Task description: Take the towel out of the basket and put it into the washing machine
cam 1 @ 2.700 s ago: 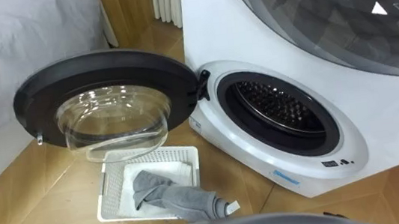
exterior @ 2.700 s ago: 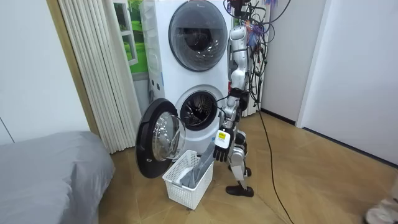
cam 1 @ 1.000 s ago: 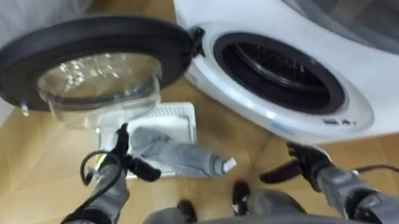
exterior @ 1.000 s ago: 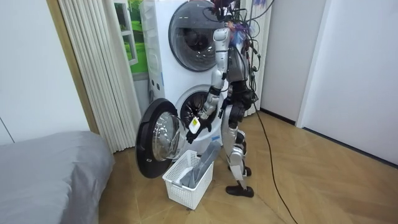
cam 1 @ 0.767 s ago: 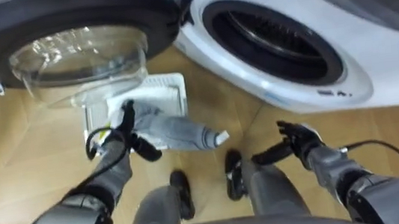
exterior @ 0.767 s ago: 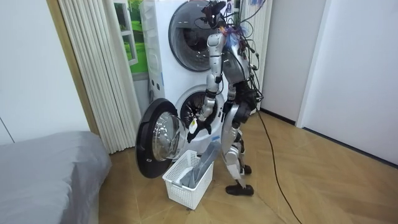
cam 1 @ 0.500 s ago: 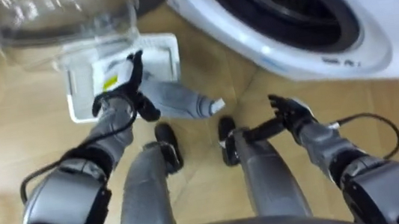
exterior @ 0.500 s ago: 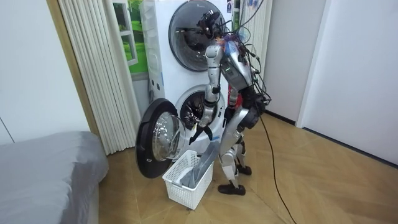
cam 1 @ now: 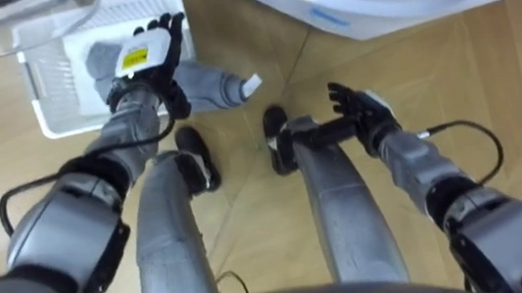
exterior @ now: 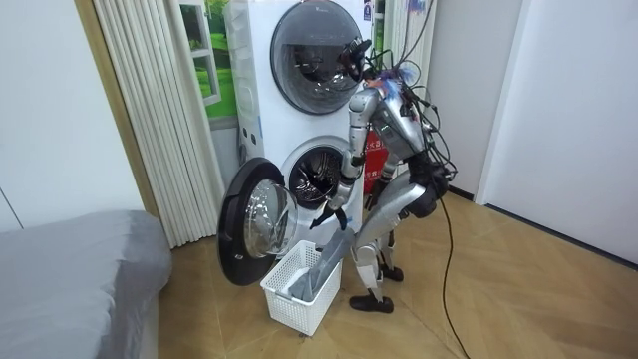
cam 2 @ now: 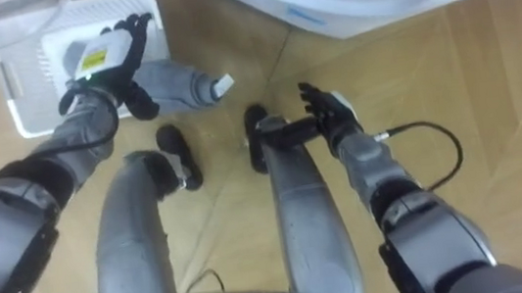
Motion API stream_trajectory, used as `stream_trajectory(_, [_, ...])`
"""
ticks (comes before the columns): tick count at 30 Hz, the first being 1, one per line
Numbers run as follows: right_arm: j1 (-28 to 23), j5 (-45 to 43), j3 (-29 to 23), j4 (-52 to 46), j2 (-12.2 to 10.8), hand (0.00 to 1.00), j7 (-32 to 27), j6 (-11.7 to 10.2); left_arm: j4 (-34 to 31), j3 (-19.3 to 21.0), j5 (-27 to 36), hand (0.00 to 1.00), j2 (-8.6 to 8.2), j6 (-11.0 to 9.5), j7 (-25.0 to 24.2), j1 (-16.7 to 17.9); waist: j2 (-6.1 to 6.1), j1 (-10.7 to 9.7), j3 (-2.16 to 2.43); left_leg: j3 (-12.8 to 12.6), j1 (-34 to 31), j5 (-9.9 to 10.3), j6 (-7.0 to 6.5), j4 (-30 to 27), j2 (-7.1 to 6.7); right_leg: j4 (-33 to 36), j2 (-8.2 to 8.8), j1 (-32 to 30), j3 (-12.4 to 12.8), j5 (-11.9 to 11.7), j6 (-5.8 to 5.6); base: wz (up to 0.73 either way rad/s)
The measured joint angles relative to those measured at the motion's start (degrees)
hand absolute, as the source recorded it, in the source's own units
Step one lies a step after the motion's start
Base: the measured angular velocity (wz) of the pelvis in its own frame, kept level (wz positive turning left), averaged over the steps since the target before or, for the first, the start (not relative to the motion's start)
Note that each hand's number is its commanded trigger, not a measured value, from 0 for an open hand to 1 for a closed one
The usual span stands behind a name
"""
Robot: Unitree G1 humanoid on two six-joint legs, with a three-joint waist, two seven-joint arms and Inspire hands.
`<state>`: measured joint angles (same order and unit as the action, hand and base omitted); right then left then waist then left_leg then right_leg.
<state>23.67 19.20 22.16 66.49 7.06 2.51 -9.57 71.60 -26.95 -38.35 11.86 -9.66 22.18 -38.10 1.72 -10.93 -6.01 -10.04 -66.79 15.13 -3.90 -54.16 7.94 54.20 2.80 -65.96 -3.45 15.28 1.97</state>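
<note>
Left hand (cam 1: 146, 59) is held out above the white basket (cam 1: 45, 87), its fingers (cam 1: 161, 28) straight and spread with nothing clasped. Whether the grey towel (cam 1: 206, 82) beneath it is touched cannot be told. The towel is lodged in the basket, with one end sticking out over the rim towards the robot's feet, and a small white label is seen at that end. Right hand (cam 1: 364, 115) is held beside the right leg, low over the wooden floor (cam 1: 498, 60), its fingers spread and relaxed and nothing carried in it. The white front of the washing machine (cam 1: 368, 4) is seen along the upper edge of the eye views. In the room view the robot is shown bent forward at the waist before this machine, whose round door (exterior: 251, 227) is swung open to the room view's left. The basket is set on the floor just below that door, beside the robot's feet. A second machine (exterior: 314, 50) is stacked on top, and a grey bed (exterior: 75, 279) is placed at the room view's left.
</note>
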Motion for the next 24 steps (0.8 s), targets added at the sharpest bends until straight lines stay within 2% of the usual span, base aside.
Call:
stream_trajectory(5, [0.35,0.84,2.04,-1.66,-0.51,0.0,-0.39,-1.5,0.0,-2.11,-0.02,0.0,0.28,-0.27,0.85,-1.34,0.01,-1.34,0.01,0.22,-2.61,-0.07,0.39,-0.81,0.19,1.03,-0.2,-2.63,-0.45,-0.05,0.58,-0.03])
stream_trajectory(9, [1.17,1.95,3.74,-1.88,-0.7,0.0,-0.16,-1.76,0.01,-5.39,-0.04,0.0,0.18,-0.31,1.03,-2.44,0.0,-2.24,0.0,1.0,-4.67,-0.19,0.69,-0.78,0.27,0.54,-0.92,-4.08,-0.95,-0.19,1.0,0.02])
stream_trajectory(12, [1.84,3.27,4.04,-1.75,-1.27,0.0,0.15,-1.7,0.01,-6.17,-0.04,0.0,0.15,-0.3,0.78,-2.86,0.01,-3.13,0.0,1.27,-5.98,-0.02,0.92,-1.23,0.35,0.56,-1.29,-5.19,-1.21,-0.17,1.11,-0.02])
stream_trajectory(16, [2.51,3.47,4.24,-1.9,-1.39,0.0,-0.01,-1.93,0.05,-9.07,0.0,0.0,0.41,-0.32,0.43,-4.13,0.02,-4.33,-0.01,1.39,-7.21,0.17,0.77,-1.37,0.29,0.61,-1.17,-6.16,-1.29,0.03,1.23,-0.01])
stream_trajectory(20, [2.84,3.52,4.09,-2.25,-1.39,0.0,0.15,-1.78,0.17,-9.38,0.03,0.0,0.36,-0.31,-1.22,-4.7,0.08,-4.82,-0.03,1.06,-7.89,0.49,0.64,-1.3,0.24,0.71,-0.85,-7.05,-1.25,0.43,1.2,0.01])
stream_trajectory(24, [3.98,2.96,4.13,-1.86,-1.38,0.0,0.7,-1.18,0.59,-10.01,0.57,0.0,0.66,-0.13,-5.94,-4.84,0.26,-4.9,-0.1,1.03,-8.23,0.79,0.69,-1.28,0.32,0.79,-0.77,-7.36,-1.23,0.83,1.24,0.01])
